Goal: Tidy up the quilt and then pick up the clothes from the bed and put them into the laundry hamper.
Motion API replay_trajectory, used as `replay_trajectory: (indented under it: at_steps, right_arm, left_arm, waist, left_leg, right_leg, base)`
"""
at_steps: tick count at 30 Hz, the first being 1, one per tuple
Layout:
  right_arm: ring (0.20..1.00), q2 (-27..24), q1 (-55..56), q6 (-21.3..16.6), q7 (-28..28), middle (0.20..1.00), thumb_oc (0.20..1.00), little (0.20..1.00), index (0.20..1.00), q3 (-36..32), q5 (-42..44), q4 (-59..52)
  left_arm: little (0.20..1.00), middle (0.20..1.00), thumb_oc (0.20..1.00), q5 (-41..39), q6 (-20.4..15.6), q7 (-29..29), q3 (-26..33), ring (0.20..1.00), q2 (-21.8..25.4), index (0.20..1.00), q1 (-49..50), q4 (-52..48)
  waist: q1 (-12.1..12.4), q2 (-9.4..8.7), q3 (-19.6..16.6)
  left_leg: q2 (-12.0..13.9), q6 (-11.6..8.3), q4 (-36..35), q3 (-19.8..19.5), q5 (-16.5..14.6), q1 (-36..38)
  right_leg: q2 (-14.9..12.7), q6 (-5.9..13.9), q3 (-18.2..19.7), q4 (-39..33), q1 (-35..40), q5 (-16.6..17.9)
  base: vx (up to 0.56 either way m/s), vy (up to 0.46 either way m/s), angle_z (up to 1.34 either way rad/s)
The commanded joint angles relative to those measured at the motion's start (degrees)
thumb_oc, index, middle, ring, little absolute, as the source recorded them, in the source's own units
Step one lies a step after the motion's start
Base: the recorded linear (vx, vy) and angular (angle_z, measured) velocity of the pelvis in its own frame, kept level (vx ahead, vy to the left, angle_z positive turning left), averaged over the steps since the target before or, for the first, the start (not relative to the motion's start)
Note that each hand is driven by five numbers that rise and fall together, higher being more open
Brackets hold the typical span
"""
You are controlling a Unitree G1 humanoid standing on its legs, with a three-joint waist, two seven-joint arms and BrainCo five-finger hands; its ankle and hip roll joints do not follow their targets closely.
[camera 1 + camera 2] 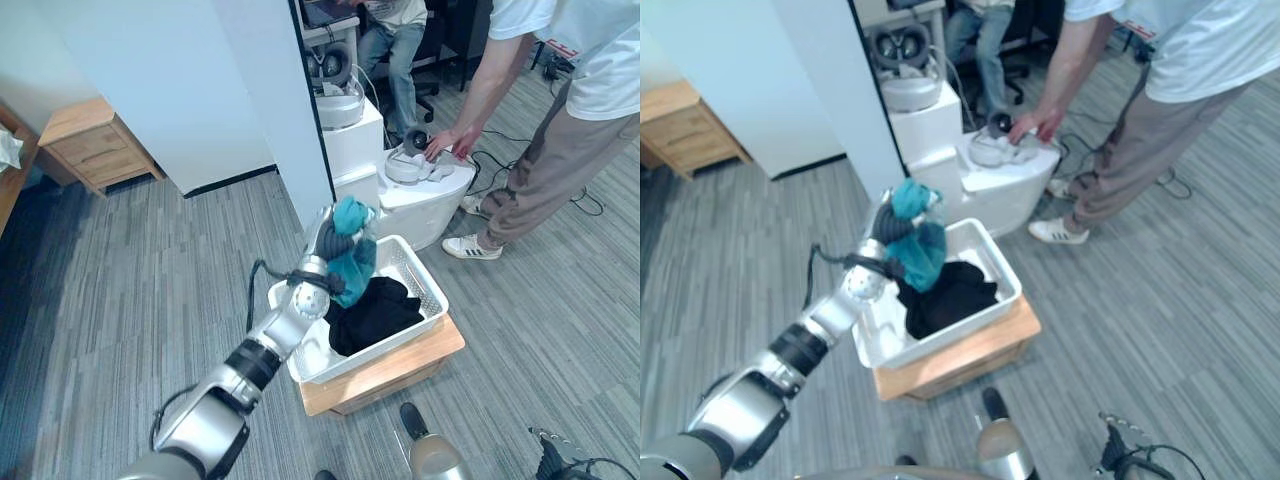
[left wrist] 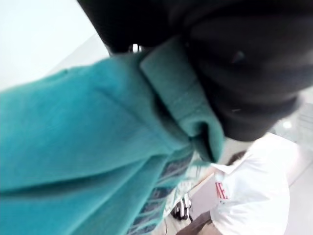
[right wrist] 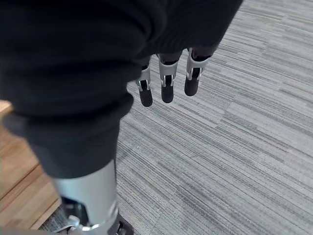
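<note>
Left hand (image 1: pixel 330 240) grips teal garment (image 1: pixel 352 245) above white laundry hamper (image 1: pixel 425 285); dark clothes (image 1: pixel 375 312) already inside. Right hand (image 3: pixel 166 78) idle, fingers relaxed, empty. Drop pending.

Both head eyes look down on one hamper (image 1: pixel 425 290); wrist cameras sit close.

Grey striped carpet floor (image 1: pixel 150 290) under a low wooden platform (image 1: pixel 390 375) bearing the white laundry hamper (image 1: pixel 425 285)
</note>
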Motion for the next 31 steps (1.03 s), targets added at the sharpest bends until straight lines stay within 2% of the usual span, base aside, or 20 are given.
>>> replay_trajectory:
  at_steps: [1, 4, 7, 12, 16, 19, 22, 28, 31]
  right_arm:
    - [1.000, 0.1, -2.3, 1.3, -0.3, 1.000, 1.000, 1.000, 1.000, 0.3, 2.8, 1.7]
    - [1.000, 0.9, -2.4, 1.6, -0.2, 1.000, 1.000, 1.000, 1.000, 0.1, 3.3, 2.5]
    - [1.000, 2.3, -2.1, 1.8, 1.5, 1.000, 1.000, 1.000, 1.000, -1.3, 7.5, 3.0]
    - [1.000, 1.7, -0.3, 0.9, 4.1, 1.000, 1.000, 1.000, 1.000, -1.7, 10.2, -1.1]
    - [1.000, 2.0, -1.2, 1.1, 5.8, 1.000, 1.000, 1.000, 1.000, -1.4, 10.9, -0.6]
    - [1.000, 2.6, -2.0, 1.1, 6.8, 1.000, 1.000, 1.000, 1.000, -1.5, 11.6, 0.9]
    - [1.000, 6.0, -5.4, 1.6, 7.0, 1.000, 1.000, 1.000, 1.000, -1.4, 13.2, 8.0]
    - [1.000, 10.3, -8.6, 2.8, 5.4, 1.000, 1.000, 1.000, 1.000, -3.9, 18.2, 16.3]
    - [1.000, 13.3, -10.8, 3.1, 3.6, 1.000, 1.000, 1.000, 1.000, -6.6, 24.2, 19.6]
  left_arm:
    - [1.000, 1.000, 1.000, -7.9, -1.1, -2.4, 2.7, 1.000, -0.6, 1.000, -0.4, 4.4]
    - [1.000, 1.000, 1.000, -10.0, -0.6, -2.9, 3.8, 1.000, -1.0, 1.000, 1.9, 6.8]
    - [1.000, 1.000, 1.000, -16.3, -0.6, -3.2, 9.2, 1.000, 0.9, 1.000, 5.7, 9.0]
    - [1.000, 1.000, 1.000, -17.8, 0.4, -2.9, 14.6, 1.000, 5.0, 1.000, 7.1, 16.4]
    - [1.000, 1.000, 1.000, -20.3, 1.3, -6.7, 19.7, 1.000, 8.1, 1.000, 12.2, 24.0]
    - [1.000, 1.000, 1.000, -17.8, 1.9, -8.8, 20.5, 1.000, 8.6, 1.000, 16.2, 26.5]
    - [1.000, 1.000, 1.000, -12.3, 3.2, -10.1, 21.6, 1.000, 6.4, 1.000, 23.4, 33.3]
    - [1.000, 1.000, 1.000, -9.3, 5.0, -9.1, 22.6, 1.000, 2.3, 1.000, 28.7, 41.5]
    - [1.000, 1.000, 1.000, -8.3, 6.0, -8.8, 22.5, 1.000, -0.4, 1.000, 31.1, 45.4]
  waist:
    - [0.7, -2.11, 1.5]
    - [1.2, -2.20, 1.2]
    - [2.6, -2.98, 0.9]
    - [3.7, -4.19, 0.4]
    - [5.5, -5.22, -0.3]
    - [6.3, -5.62, -0.3]
    - [8.3, -6.14, -0.5]
    - [10.6, -6.53, -0.9]
    - [11.9, -6.56, -1.0]
  left_leg:
    - [2.4, -3.14, 0.1, -0.3, -4.2, 2.7]
    - [2.5, -3.16, 0.1, -0.6, -3.9, 2.6]
    - [2.5, -3.10, 0.1, -1.4, -4.1, 2.9]
    - [2.6, -3.22, 0.1, -1.9, -4.2, 3.9]
    - [2.7, -3.14, 0.1, -2.7, -4.3, 4.7]
    - [2.5, -2.96, 0.1, -3.0, -4.6, 5.3]
    - [2.5, -2.56, 0.1, -3.8, -4.9, 5.6]
    - [2.2, -2.12, 0.1, -4.8, -5.2, 5.5]
    - [1.8, -1.73, 0.1, -5.6, -5.5, 5.6]
  right_leg:
    - [-0.4, 1.62, -1.9, 0.1, 3.9, -10.8]
    - [-0.3, 1.38, -2.1, 0.1, 3.9, -10.5]
    - [-0.2, 1.08, -2.5, 0.1, 4.8, -10.6]
    - [0.0, 0.93, -2.9, 0.1, 6.2, -10.8]
    - [0.0, 0.85, -3.7, 0.1, 7.4, -10.9]
    - [0.0, 0.81, -3.9, 0.1, 8.2, -11.2]
    - [-0.1, 0.47, -4.1, 0.1, 9.1, -11.5]
    - [-0.3, 0.20, -4.8, 0.1, 9.6, -11.7]
    - [-0.5, 0.10, -5.3, 0.1, 9.9, -11.7]
  base:
    - [0.00, 0.000, 0.00]
    - [0.00, -0.009, 0.05]
    - [-0.02, -0.011, 0.07]
    - [0.00, -0.005, 0.10]
    - [-0.01, 0.007, 0.04]
    - [0.00, 0.020, 0.09]
    - [0.00, 0.039, 0.02]
    - [0.01, 0.026, 0.12]
    - [0.01, 0.046, 0.15]
